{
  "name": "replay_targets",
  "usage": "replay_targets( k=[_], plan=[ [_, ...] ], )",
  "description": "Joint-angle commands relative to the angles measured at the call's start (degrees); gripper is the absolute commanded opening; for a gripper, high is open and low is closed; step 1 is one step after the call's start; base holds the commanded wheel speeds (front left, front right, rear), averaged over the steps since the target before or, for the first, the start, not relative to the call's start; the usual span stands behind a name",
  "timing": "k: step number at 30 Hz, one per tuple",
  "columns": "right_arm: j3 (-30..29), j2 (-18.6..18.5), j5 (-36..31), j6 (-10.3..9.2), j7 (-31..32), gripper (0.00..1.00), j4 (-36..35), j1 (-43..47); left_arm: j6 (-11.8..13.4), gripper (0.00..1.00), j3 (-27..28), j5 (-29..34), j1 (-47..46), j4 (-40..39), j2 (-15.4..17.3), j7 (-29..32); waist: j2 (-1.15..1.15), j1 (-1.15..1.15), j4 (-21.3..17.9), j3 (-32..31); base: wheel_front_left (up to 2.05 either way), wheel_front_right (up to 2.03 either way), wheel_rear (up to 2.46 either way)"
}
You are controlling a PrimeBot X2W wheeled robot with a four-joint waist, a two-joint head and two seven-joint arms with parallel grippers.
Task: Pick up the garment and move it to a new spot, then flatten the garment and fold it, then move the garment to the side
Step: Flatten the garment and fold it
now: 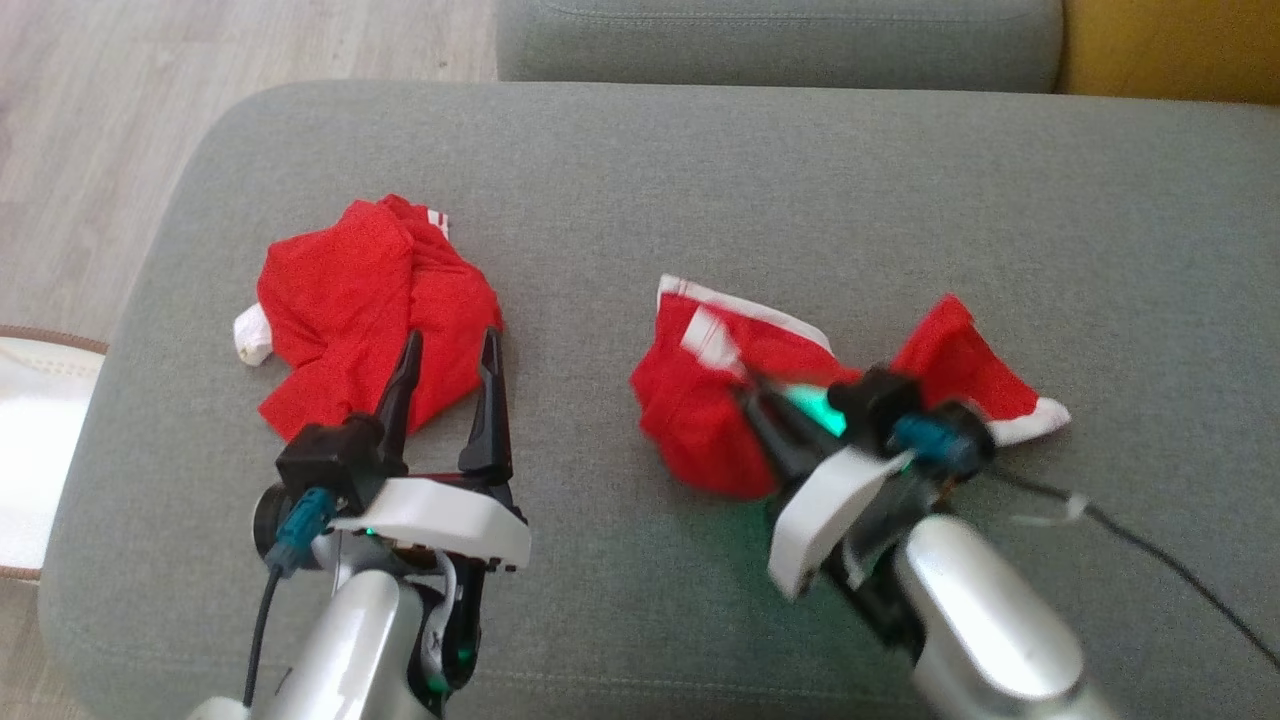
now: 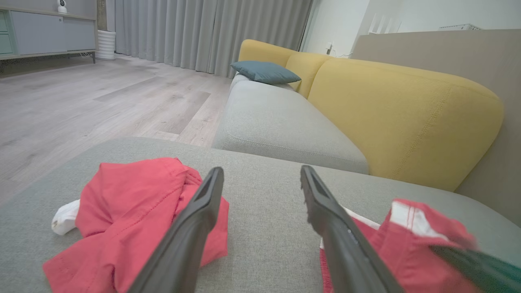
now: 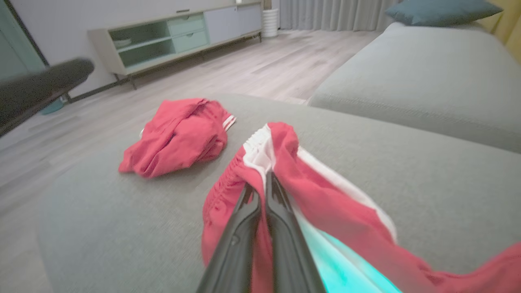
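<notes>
Red garment with white trim lies crumpled on the right half of the one wide grey sofa seat. Its white-banded edge is pinched between the two fingers of the right gripper, which press together on the cloth. A second red garment is heaped on the seat's left half, well apart from the first. Left gripper hovers at that heap's near edge, its two fingers spread wide and holding nothing.
</notes>
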Motion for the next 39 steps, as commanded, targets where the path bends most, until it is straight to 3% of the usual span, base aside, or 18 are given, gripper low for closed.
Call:
replay_targets(
  k=[1, 5, 6, 7, 11, 15, 31, 39],
  plan=[
    [2.45, 0.95, 0.41, 0.43, -0.34, 0.00, -2.12, -0.93, 0.08, 1.00, 1.70, -0.25, -1.20, -1.60, 0.42, -0.45, 0.00, 0.00, 0.27, -0.17, 0.00, 0.00, 0.00],
    [7.47, 0.97, 2.59, 0.43, -1.08, 0.00, -0.86, 1.41, 0.10, 1.00, 1.84, -0.34, -1.02, -1.63, 0.42, -0.45, 0.00, 0.00, 0.66, -0.29, 0.00, 0.00, 0.00],
    [8.20, 0.98, 3.05, 0.43, -1.39, 0.18, -0.30, 1.68, 0.09, 1.00, 1.84, -0.35, -0.94, -1.60, 0.42, -0.45, 0.00, 0.00, 0.74, -0.39, 0.00, 0.00, 0.00],
    [8.88, 0.98, 3.56, 0.43, -1.51, 0.99, 0.33, 1.94, 0.08, 1.00, 1.81, -0.35, -0.85, -1.53, 0.42, -0.45, 0.00, 0.00, 0.80, -0.51, 0.00, 0.00, 0.00],
    [9.69, 0.98, 4.76, 0.43, -1.97, 1.00, 2.47, 1.92, 0.15, 1.00, 1.85, -0.37, -0.55, -1.31, 0.42, -0.45, 0.00, 0.00, 0.75, -0.93, 0.00, 0.00, 0.00],
    [6.43, 0.99, 4.29, 0.43, -3.33, 1.00, 3.52, 1.53, 0.36, 1.00, 2.23, -0.37, -0.17, -1.40, 0.42, -0.45, 0.00, 0.00, -0.16, -1.48, 0.00, 0.00, 0.00],
    [-22.81, 0.99, -3.67, 0.43, -5.28, 1.00, -8.28, 11.53, 0.65, 1.00, 0.68, -1.00, 1.50, -2.13, 0.42, -0.45, 0.00, 0.00, -5.37, -3.50, 0.00, 0.00, 0.00],
    [-28.56, 0.99, -1.64, 0.43, -7.54, 1.00, -12.21, 16.22, 0.76, 1.00, -0.60, -1.49, 2.19, -2.41, 0.42, -0.45, 0.00, 0.00, -6.61, -2.83, 0.00, 0.00, 0.00]
  ],
)
